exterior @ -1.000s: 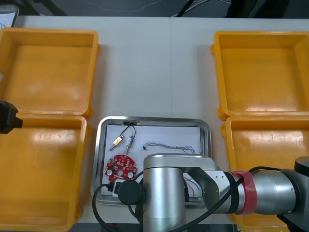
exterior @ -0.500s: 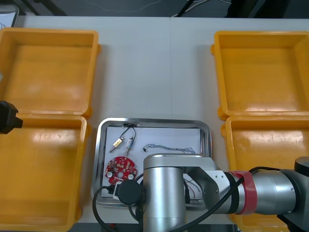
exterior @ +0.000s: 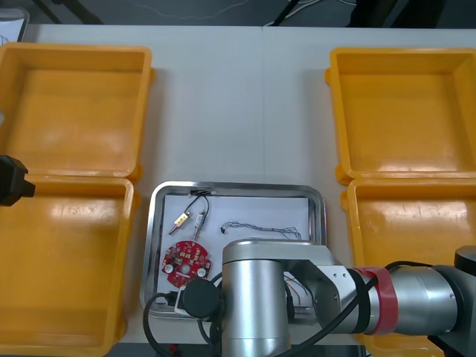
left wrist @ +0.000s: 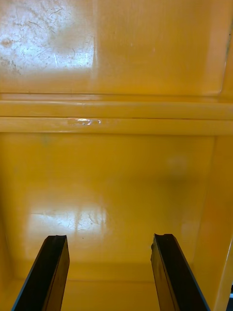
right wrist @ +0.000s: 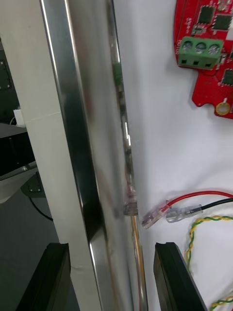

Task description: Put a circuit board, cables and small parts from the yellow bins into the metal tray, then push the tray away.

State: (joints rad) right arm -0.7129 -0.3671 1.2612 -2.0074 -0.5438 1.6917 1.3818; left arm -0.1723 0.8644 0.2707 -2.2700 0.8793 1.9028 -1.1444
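Right jaws wide astride the metal tray [right wrist: 73,121] rim, left jaws wide over a yellow bin [left wrist: 116,184]; any off-centre push of mine could skew it.

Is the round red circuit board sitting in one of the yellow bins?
No, the red circuit board lies on the white floor of the metal tray.

Overhead front, close wrists, tray [exterior: 152,245] shared

Electronics workshop bench, light table [exterior: 238,104], yellow bins [exterior: 74,111], metal tray [exterior: 238,185] with circuit board [exterior: 186,262] and cables [exterior: 260,225]
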